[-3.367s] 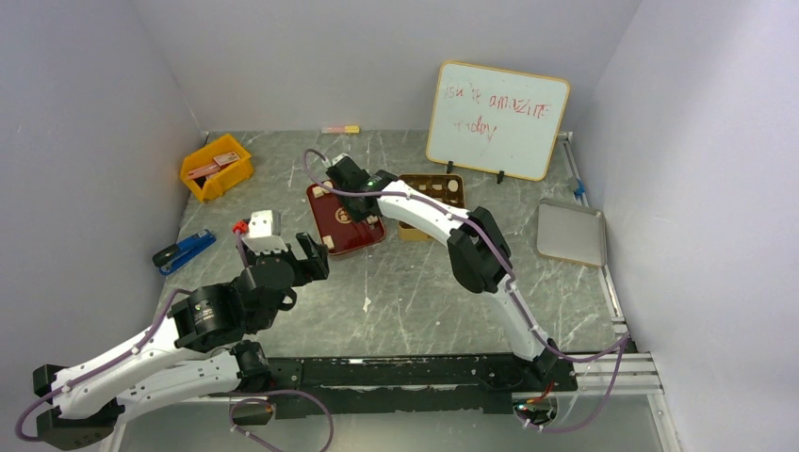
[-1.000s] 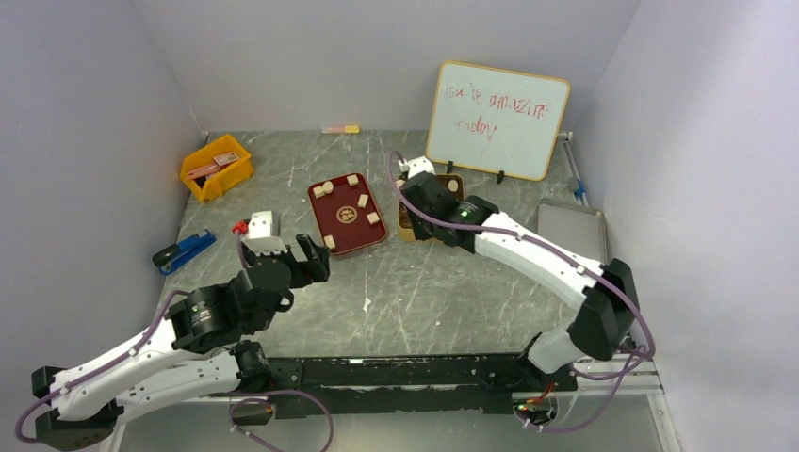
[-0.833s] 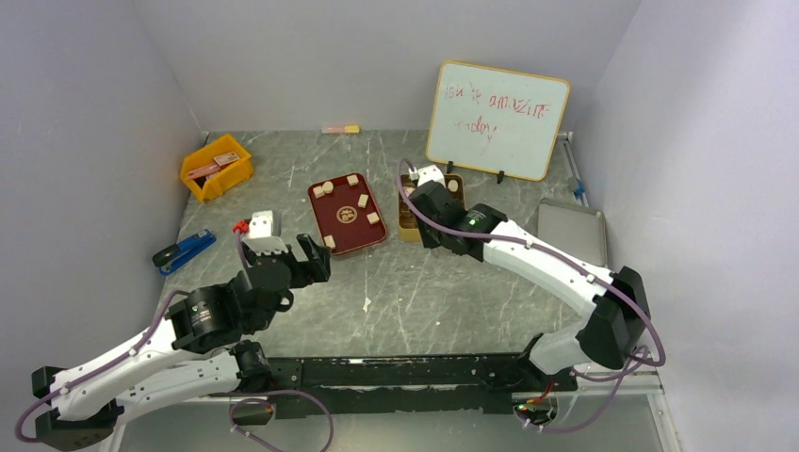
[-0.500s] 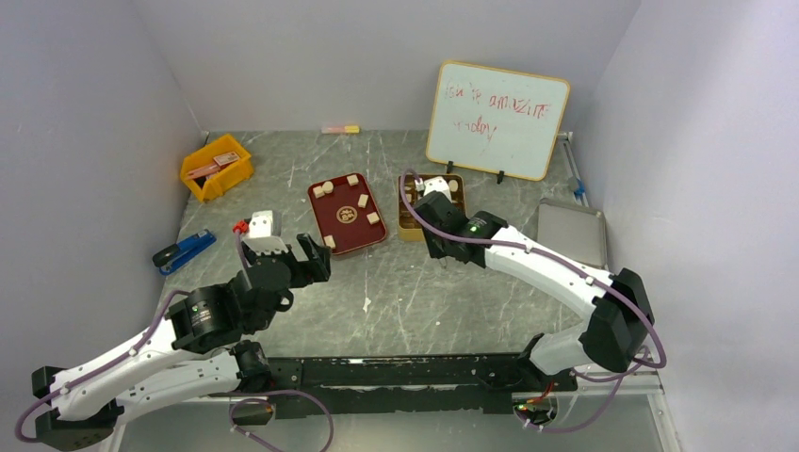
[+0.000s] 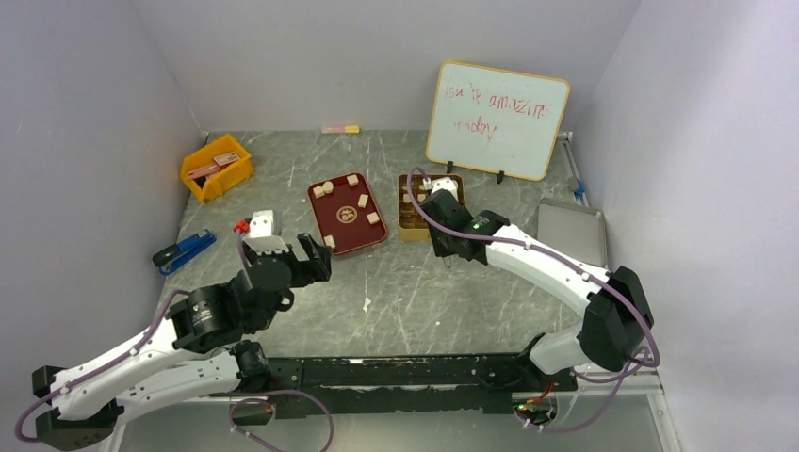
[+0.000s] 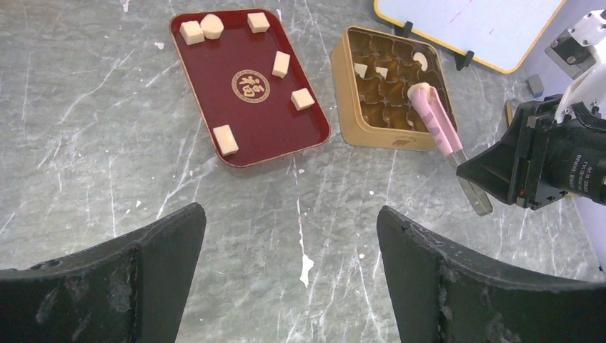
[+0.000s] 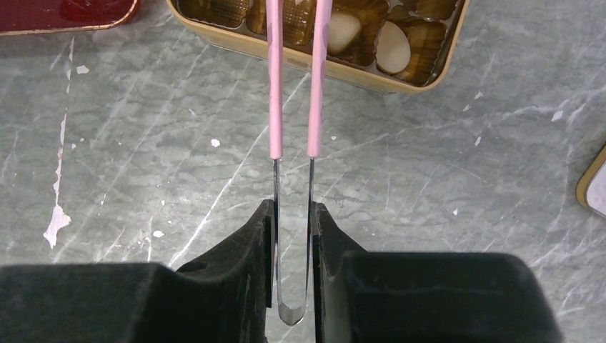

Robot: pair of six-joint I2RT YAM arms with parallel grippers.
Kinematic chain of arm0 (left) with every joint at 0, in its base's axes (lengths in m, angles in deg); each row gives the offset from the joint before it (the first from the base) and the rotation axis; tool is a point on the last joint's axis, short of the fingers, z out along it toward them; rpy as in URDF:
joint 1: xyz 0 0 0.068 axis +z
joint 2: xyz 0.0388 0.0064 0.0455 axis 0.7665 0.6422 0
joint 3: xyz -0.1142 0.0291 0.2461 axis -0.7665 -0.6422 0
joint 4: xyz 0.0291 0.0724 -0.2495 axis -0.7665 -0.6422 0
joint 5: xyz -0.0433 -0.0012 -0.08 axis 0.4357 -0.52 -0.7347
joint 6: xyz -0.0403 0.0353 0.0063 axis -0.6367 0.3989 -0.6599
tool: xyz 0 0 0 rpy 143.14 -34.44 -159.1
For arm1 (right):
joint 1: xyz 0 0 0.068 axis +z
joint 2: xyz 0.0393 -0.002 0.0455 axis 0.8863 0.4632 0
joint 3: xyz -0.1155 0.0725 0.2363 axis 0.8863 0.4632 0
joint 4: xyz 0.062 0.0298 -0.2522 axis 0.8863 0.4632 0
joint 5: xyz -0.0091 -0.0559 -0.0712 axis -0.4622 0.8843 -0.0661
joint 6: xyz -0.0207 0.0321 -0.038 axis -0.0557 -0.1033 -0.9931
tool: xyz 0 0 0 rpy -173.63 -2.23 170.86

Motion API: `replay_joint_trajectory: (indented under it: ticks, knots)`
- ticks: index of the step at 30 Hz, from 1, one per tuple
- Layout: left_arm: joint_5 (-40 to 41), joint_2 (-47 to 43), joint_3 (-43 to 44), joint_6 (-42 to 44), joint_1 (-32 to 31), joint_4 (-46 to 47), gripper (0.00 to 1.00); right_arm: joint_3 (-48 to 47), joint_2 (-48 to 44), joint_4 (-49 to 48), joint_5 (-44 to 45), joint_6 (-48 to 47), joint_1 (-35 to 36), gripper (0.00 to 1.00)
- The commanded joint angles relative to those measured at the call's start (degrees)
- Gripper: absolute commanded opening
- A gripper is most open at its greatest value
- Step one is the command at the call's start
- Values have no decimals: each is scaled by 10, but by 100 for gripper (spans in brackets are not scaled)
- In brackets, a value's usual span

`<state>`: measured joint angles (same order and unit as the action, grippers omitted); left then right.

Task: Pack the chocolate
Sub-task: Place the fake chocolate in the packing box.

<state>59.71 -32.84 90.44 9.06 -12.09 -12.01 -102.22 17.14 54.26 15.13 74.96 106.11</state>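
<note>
Several pale tan chocolate pieces (image 6: 281,63) lie loose on the dark red tray (image 6: 271,143). A few more (image 7: 393,43) sit in cups of the open gold tin (image 6: 371,141). My right gripper (image 7: 293,211) is shut on metal tweezers with pink tips (image 7: 274,107). They reach over the tin's near wall into its cups. In the left wrist view a pale piece (image 6: 418,89) shows at the tweezer tips; whether it is pinched I cannot tell. My left gripper (image 6: 289,221) hangs wide open over bare table in front of the tray, holding nothing.
A whiteboard (image 5: 497,118) stands just behind the tin. A silver lid (image 5: 571,233) lies at the right edge. A yellow bin (image 5: 217,168) and a blue tool (image 5: 184,250) are at the left. Walls enclose the table on three sides.
The right arm has swung from over the red tray to the gold tin, bringing the tweezers with it, and over the last second settled their tips into the tin. The left arm has not moved.
</note>
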Motion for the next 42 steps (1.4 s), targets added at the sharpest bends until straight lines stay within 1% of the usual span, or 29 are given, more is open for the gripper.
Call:
replay_joint_trajectory:
  ticks: [1,6,19,29,42]
  knots:
    - [-3,8,3,4,-3,21,94,5,1,-38,-11,-6,-4,1]
    - [-3,12,1,4,-3,26,94,8,3,-44,-15,-8,-4,6]
    - [-4,16,0,1,-3,29,94,13,0,-48,-18,-9,-4,11]
    - [-6,18,0,-2,-3,29,94,19,-3,-48,-16,-8,-5,18]
    - [-9,17,-2,-5,-3,31,94,26,-11,-50,-20,-6,-5,23]
